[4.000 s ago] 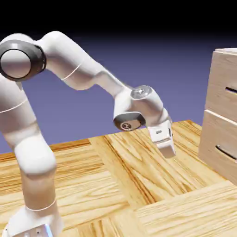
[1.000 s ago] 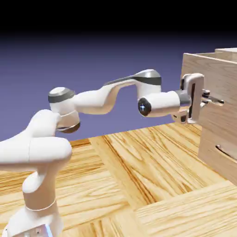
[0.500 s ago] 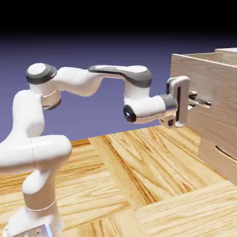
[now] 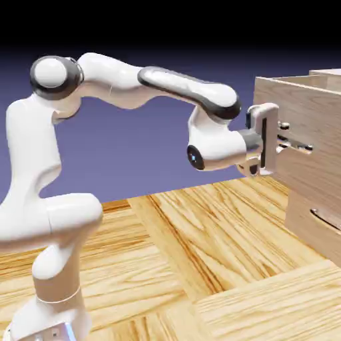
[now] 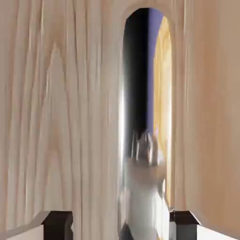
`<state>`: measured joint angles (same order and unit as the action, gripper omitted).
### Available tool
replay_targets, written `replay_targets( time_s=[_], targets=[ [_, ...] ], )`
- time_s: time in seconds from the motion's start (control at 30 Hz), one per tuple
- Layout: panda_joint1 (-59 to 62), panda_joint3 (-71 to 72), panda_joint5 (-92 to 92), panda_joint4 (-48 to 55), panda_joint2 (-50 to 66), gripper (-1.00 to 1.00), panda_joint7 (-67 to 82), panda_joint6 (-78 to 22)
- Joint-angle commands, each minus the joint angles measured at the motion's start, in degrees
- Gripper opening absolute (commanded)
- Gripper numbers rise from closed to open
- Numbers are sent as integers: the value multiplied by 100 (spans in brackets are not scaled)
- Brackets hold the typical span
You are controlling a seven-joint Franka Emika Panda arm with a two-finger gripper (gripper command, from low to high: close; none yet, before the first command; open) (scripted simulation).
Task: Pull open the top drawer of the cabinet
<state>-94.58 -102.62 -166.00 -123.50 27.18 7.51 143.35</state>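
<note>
The top drawer (image 4: 313, 113) stands pulled out from the cabinet (image 4: 329, 72), and its open box top shows at the exterior view's right. My gripper (image 4: 292, 136) is at the drawer's slim grey bar handle (image 4: 305, 148), with the fingers spread above and below it. In the hand view the shiny handle (image 5: 143, 197) runs between the two dark fingertips (image 5: 58, 224), which stand wide apart. The left tip is clear of the bar, so my gripper (image 5: 122, 228) is open. Pale wood grain of the drawer front (image 5: 56, 117) fills most of that view.
The lower drawer front (image 4: 312, 223) with its own grey handle (image 4: 326, 220) sits shut beneath the pulled-out one. The wooden tabletop (image 4: 200, 253) stretches below the arm, and my elbow (image 4: 200, 93) arches high over it.
Over four seconds the arm reached the top handle and drew the drawer out. In the last half second the fingers spread off the handle and the drawer front sits slightly further right.
</note>
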Motion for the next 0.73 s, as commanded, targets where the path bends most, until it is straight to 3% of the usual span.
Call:
replay_targets(
  time_s=[0.0,0.23,0.63,0.67,0.7],
  targets=[
    [-44,-11,-207,67,-208,-100,207,81],
    [-681,-466,-249,372,-1614,-100,1613,659],
    [-2659,-2546,275,-1108,-252,-100,390,354],
    [-2659,-2546,275,-1108,-252,100,390,354],
    [-2659,-2546,275,-1108,-252,100,390,354]
  ],
)
